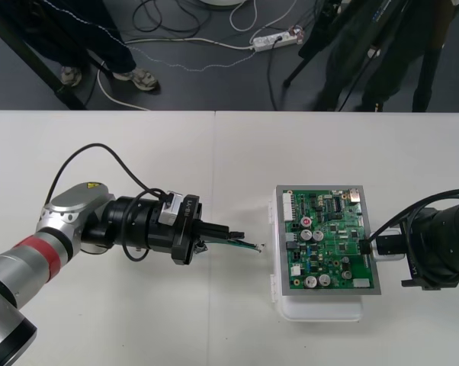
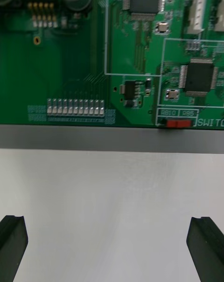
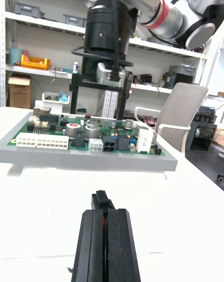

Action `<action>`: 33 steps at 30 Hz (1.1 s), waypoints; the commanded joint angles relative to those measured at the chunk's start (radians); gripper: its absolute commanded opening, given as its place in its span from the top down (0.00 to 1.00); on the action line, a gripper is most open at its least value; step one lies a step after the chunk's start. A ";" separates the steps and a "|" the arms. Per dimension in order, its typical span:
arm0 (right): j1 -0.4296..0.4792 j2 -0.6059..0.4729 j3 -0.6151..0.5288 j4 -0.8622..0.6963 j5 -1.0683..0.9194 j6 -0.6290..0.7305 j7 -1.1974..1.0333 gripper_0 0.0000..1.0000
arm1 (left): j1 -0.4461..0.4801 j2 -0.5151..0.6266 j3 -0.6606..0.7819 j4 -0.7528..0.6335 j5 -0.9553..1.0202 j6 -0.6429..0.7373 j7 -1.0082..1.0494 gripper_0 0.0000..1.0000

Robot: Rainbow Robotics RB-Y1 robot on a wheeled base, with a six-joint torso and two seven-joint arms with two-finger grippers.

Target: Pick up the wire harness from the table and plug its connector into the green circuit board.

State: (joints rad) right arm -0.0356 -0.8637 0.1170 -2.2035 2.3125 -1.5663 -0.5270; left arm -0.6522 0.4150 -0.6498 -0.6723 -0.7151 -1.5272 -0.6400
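Little gap: left gripper (image 1: 226,232), harness (image 1: 248,245) clamped, near board (image 1: 332,238) edge.

Robotics lab or electronics workshop. Plain light table (image 1: 214,152) as workbench, with a populated green circuit board (image 1: 329,240) on a white base (image 1: 321,309). Dark floor (image 1: 214,84) beyond the far edge with loose cables (image 1: 168,15), a power strip (image 1: 275,38) and black tripod legs (image 1: 313,61). Metal shelves (image 3: 42,25) behind hold bins, boxes and equipment; office chair (image 3: 179,109) nearby.
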 commanded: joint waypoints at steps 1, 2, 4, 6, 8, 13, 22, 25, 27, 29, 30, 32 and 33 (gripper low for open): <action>-0.024 0.023 0.013 -0.002 0.013 -0.004 -0.062 0.00 | -0.038 -0.048 -0.005 0.000 0.028 -0.044 -0.089 1.00; -0.029 0.023 0.015 -0.002 0.015 -0.004 -0.067 0.00 | -0.040 -0.055 -0.005 0.000 0.029 -0.044 -0.087 1.00; -0.038 0.023 0.024 -0.002 0.021 -0.004 -0.073 0.00 | -0.038 -0.064 -0.007 0.000 0.029 -0.044 -0.087 1.00; -0.044 0.023 0.033 -0.002 0.028 -0.004 -0.082 0.00 | -0.040 -0.068 -0.007 0.000 0.028 -0.044 -0.087 1.00; -0.049 0.023 0.044 -0.002 0.036 -0.004 -0.087 0.00 | -0.040 -0.073 -0.007 0.000 0.028 -0.044 -0.086 1.00; -0.063 0.025 0.070 -0.002 0.053 -0.004 -0.100 0.00 | -0.040 -0.081 -0.007 0.000 0.028 -0.044 -0.081 1.00; -0.078 0.043 0.110 -0.002 0.085 -0.004 -0.126 0.00 | -0.040 -0.116 -0.007 0.000 0.026 -0.024 -0.078 1.00; -0.081 0.045 0.124 -0.002 0.085 -0.004 -0.123 0.00 | -0.040 -0.128 -0.007 -0.001 0.022 -0.013 -0.078 1.00; -0.084 0.045 0.131 -0.002 0.087 -0.004 -0.125 0.00 | -0.040 -0.134 -0.007 -0.001 0.016 -0.002 -0.081 1.00; -0.090 0.046 0.136 -0.002 0.090 -0.004 -0.117 0.00 | -0.041 -0.139 -0.007 -0.003 0.006 0.015 -0.082 1.00; -0.092 0.046 0.136 -0.002 0.090 -0.004 -0.116 0.00 | -0.041 -0.139 -0.007 -0.006 0.005 0.022 -0.084 1.00; -0.095 0.048 0.136 -0.002 0.088 -0.004 -0.110 0.00 | -0.041 -0.139 -0.007 -0.013 -0.003 0.039 -0.087 1.00; -0.093 0.046 0.136 -0.002 0.087 -0.004 -0.108 0.00 | -0.043 -0.137 -0.007 -0.013 -0.006 0.041 -0.086 1.00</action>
State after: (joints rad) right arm -0.0994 -0.8272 0.2393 -2.2022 2.3921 -1.5663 -0.6214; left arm -0.6529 0.3046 -0.6498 -0.6684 -0.7083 -1.5225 -0.6427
